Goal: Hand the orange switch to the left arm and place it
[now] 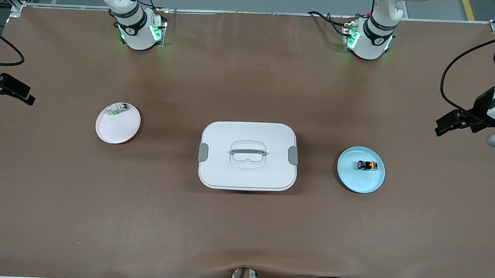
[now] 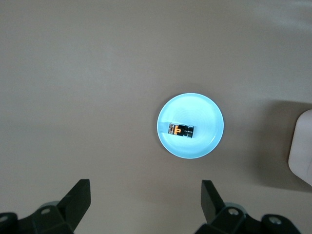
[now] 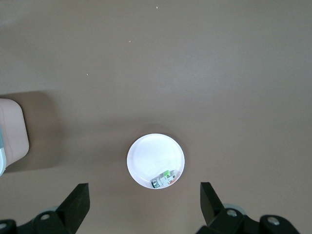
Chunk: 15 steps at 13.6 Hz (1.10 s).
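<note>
The orange switch (image 1: 367,165) lies on a round blue plate (image 1: 355,183), toward the left arm's end of the table from the white box (image 1: 247,173). In the left wrist view the switch (image 2: 181,130) lies on the plate (image 2: 195,109), seen from high above. My left gripper (image 1: 443,126) hangs open and empty high over the left arm's end of the table; it also shows in its wrist view (image 2: 146,195). My right gripper (image 1: 25,97) hangs open and empty over the right arm's end, and shows in its wrist view (image 3: 145,197).
A pink plate (image 1: 114,130) toward the right arm's end holds a small green-and-silver component (image 1: 117,108), which also shows in the right wrist view (image 3: 164,179). The box stands mid-table between the two plates; its corner shows in both wrist views (image 2: 302,153) (image 3: 12,134).
</note>
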Tool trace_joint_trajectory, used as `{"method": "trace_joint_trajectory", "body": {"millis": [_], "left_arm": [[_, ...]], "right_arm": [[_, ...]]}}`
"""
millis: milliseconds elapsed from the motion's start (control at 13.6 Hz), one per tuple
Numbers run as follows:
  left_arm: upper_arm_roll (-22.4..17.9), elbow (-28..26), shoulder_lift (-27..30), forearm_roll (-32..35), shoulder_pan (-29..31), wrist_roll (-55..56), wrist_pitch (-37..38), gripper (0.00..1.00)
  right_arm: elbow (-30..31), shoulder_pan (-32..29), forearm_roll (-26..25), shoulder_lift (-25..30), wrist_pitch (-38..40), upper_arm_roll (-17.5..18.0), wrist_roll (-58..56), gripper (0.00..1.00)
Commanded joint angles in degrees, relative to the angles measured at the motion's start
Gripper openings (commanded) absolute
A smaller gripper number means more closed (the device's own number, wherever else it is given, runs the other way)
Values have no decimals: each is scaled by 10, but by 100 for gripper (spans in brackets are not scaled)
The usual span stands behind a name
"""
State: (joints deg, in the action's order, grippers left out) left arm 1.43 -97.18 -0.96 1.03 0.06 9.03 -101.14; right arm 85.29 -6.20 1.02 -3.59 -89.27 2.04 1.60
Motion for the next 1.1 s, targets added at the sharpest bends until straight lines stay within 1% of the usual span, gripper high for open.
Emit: {"method": "trace_joint_trajectory", "body": {"millis": [0, 221, 368, 588, 809, 1029], "left_arm": [[9, 9, -2, -3, 10, -9, 10, 100], [10, 9, -1, -2, 10, -9, 13, 100], [13, 15, 1, -3, 9, -10, 31, 100], [13, 51, 1, -2, 9, -11, 65, 100], [10, 59, 1, -8, 12, -42, 78, 100], [9, 72, -3, -6, 12, -47, 89, 100]], "right_arm": [[-7, -4, 1, 0, 1, 5, 1, 100], [-7, -4, 1, 0, 1, 5, 1, 100], [-7, -4, 1, 0, 1, 5, 2, 100], [-7, -4, 1, 0, 1, 5, 2, 100], [-7, -4, 3, 0, 1, 4, 2, 100], [-7, -5, 5, 0, 1, 4, 3, 100]]}}
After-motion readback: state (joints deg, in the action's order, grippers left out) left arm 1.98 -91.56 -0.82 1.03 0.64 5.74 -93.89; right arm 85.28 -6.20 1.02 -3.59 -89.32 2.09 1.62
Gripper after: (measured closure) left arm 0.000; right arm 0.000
